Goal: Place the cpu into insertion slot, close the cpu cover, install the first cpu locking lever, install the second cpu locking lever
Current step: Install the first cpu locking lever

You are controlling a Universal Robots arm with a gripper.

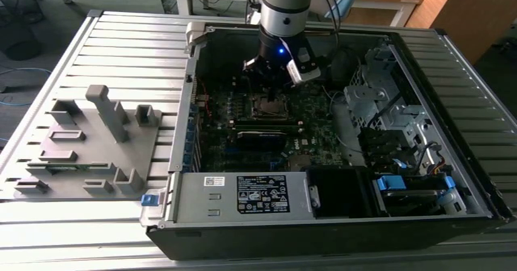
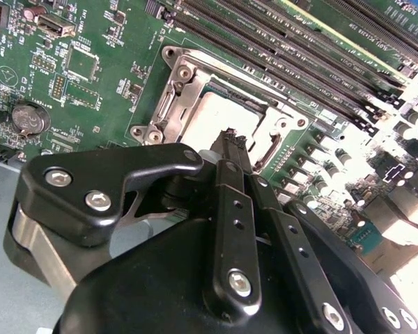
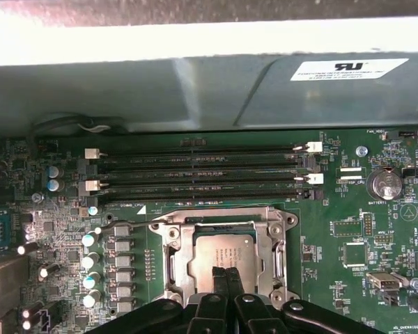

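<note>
The cpu (image 3: 223, 252) lies in the insertion slot (image 1: 270, 106) on the green motherboard, its grey top showing through the square cut-out. The silver cpu cover (image 3: 223, 221) lies flat around it like a frame. In the second wrist view the cpu (image 2: 219, 118) looks bright inside the cover (image 2: 188, 83). My gripper (image 3: 225, 271) hangs just above the chip's near edge, its two black fingers (image 2: 226, 209) pressed together with nothing between them. In the exterior view the gripper (image 1: 269, 83) sits low inside the open computer case, right over the slot.
Long memory slots (image 3: 195, 167) run beside the socket, and a coin battery (image 3: 384, 183) sits on the board. The case wall (image 3: 195, 90) stands close behind. A black-labelled power supply box (image 1: 242, 193), drive bays (image 1: 379, 95) and a grey fixture (image 1: 89, 138) lie around.
</note>
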